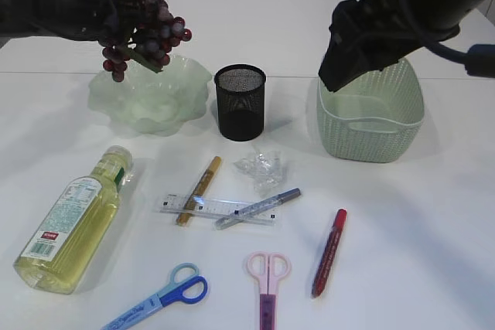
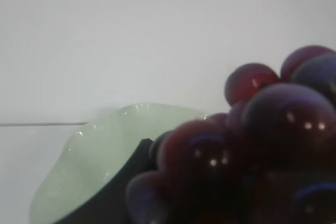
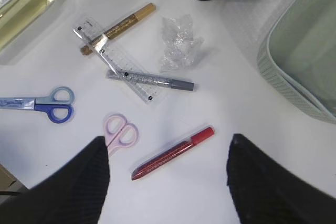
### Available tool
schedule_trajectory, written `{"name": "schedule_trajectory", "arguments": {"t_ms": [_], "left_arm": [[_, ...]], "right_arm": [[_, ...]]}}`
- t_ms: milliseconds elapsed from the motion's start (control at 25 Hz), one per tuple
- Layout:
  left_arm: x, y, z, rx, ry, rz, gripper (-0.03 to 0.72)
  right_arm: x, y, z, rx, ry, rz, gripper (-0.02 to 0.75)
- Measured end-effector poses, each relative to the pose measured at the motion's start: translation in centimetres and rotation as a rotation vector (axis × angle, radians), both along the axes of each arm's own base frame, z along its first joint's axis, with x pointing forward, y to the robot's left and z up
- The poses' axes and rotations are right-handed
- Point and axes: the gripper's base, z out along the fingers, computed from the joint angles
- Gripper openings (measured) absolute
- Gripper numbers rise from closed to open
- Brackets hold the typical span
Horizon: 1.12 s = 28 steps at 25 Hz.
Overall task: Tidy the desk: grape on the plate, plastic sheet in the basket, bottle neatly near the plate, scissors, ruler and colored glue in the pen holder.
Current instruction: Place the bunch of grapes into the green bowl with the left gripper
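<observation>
My left hand (image 1: 128, 40) is carrying the grape (image 1: 143, 25) bunch, its fingers closed partway around the bunch so that the dark berries are spreading out to its right. The bunch is hovering directly above the plate (image 1: 151, 94), just over the rear rim and slightly toward the plate's left side, not yet touching it. In the left wrist view the grape (image 2: 252, 145) is filling the lower right, with the pale green plate (image 2: 89, 156) lying below and to its left, so I judge that the coming move is turning on a short, nearly straight descent, with perhaps a small shift toward the plate's middle. The bunch's long axis is slanting, stem down and to the right.

My right hand (image 3: 168, 182) is standing wide open and holding nothing; it is hovering over the basket (image 1: 371, 117), which sits to the right of the plate, beyond the pen holder (image 1: 240, 102). In front of the plate the bottle (image 1: 73, 222) is lying on its side on the tabletop (image 1: 433, 222). Also in front of the plate, to its right, the plastic sheet (image 1: 263, 169), the ruler (image 1: 216, 208) and the red glue pen (image 1: 329, 253) are lying. My left hand is clearly the nearer one to the plate.
</observation>
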Motion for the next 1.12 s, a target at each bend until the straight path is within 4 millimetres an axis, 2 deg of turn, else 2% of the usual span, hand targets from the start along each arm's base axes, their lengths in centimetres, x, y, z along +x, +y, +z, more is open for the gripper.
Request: {"name": "schedule_trajectory", "arguments": {"t_ms": [360, 640, 880, 1120], "left_arm": [[1.1, 1.3, -3.8, 0.008, 0.078, 0.037, 0.160], [1.4, 1.4, -4.1, 0.010, 0.080, 0.040, 0.162], [2.6, 1.3, -3.9, 0.016, 0.052, 0.034, 0.165], [2.8, 1.2, -5.2, 0.022, 0.073, 0.033, 0.169]], "right_arm": [[0.0, 0.0, 0.0, -0.003, 0.001, 0.000, 0.545], [0.0, 0.0, 0.0, -0.002, 0.001, -0.003, 0.545], [0.0, -0.1, 0.0, -0.005, 0.007, -0.006, 0.545], [-0.1, -0.1, -0.1, -0.006, 0.014, -0.007, 0.545]]}}
